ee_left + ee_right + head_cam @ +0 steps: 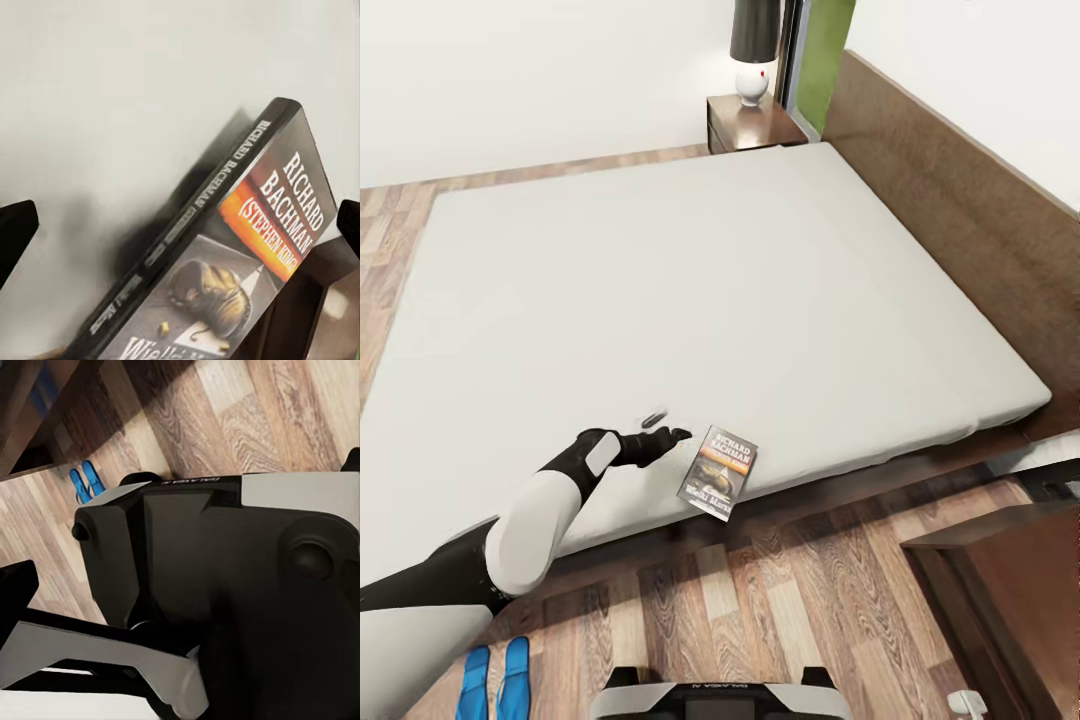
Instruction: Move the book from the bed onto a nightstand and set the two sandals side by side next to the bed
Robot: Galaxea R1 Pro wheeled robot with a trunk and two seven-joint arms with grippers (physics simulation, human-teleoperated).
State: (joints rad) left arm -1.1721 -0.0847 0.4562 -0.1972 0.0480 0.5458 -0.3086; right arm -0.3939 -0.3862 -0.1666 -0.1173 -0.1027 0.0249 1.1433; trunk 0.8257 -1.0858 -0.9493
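The book (718, 473) lies face up on the bed's light-grey mattress (690, 290), at its near edge, dark cover with an orange band. My left gripper (664, 426) hovers open just left of it, apart from it. In the left wrist view the book (247, 255) lies close ahead between the spread fingertips (16, 232) of the left gripper (180, 225). Two blue sandals (497, 685) lie side by side on the floor at the lower left, also in the right wrist view as sandals (84, 480). The right gripper (184, 525) is open, over the robot's base. A nightstand (755, 122) with a lamp stands at the far corner.
The brown headboard (960, 210) runs along the bed's right side. Dark-brown furniture (1000, 590) stands at the lower right beside the bed. Wood floor (780, 600) lies between the robot's base (720, 700) and the bed frame.
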